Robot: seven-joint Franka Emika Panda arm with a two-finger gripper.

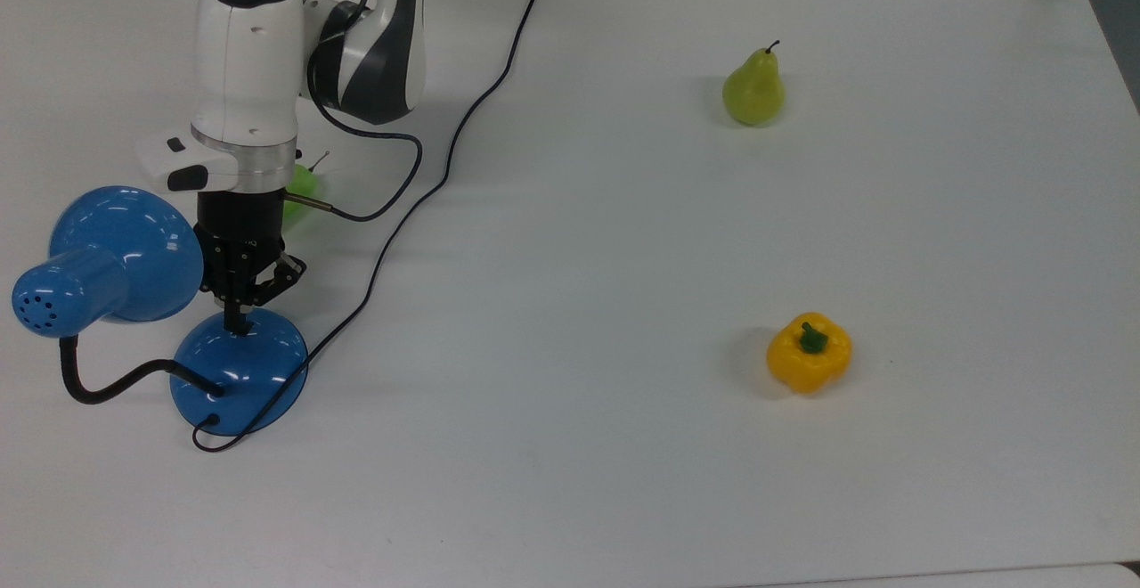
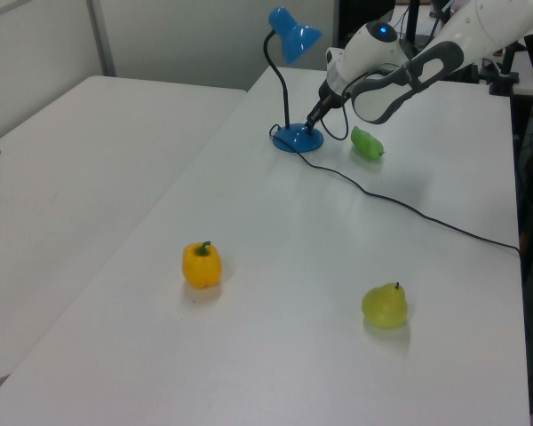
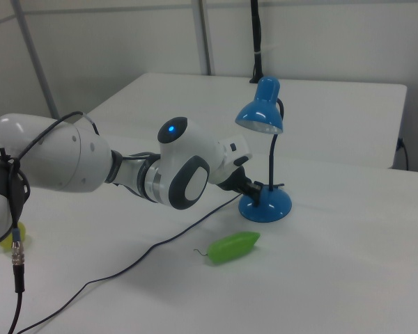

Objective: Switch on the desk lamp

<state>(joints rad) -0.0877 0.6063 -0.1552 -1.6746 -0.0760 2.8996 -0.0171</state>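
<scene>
The blue desk lamp stands at the top view's left, its domed base (image 1: 245,379) on the table and its flared shade (image 1: 116,254) bent over on the black gooseneck (image 1: 107,387). My gripper (image 1: 237,324) points down with its fingers shut, and the tips rest on the top of the base. The rocker switch is hidden under them. In the left view the gripper (image 2: 313,121) meets the base (image 2: 295,139) below the shade (image 2: 295,34). The right view shows the gripper (image 3: 254,188) against the base (image 3: 267,204) under the shade (image 3: 261,115).
A green chilli (image 1: 301,185) lies just behind my wrist. The lamp's black cord (image 1: 445,169) runs from the base to the table's far edge. A green pear (image 1: 753,89) and a yellow bell pepper (image 1: 809,353) sit far to the top view's right.
</scene>
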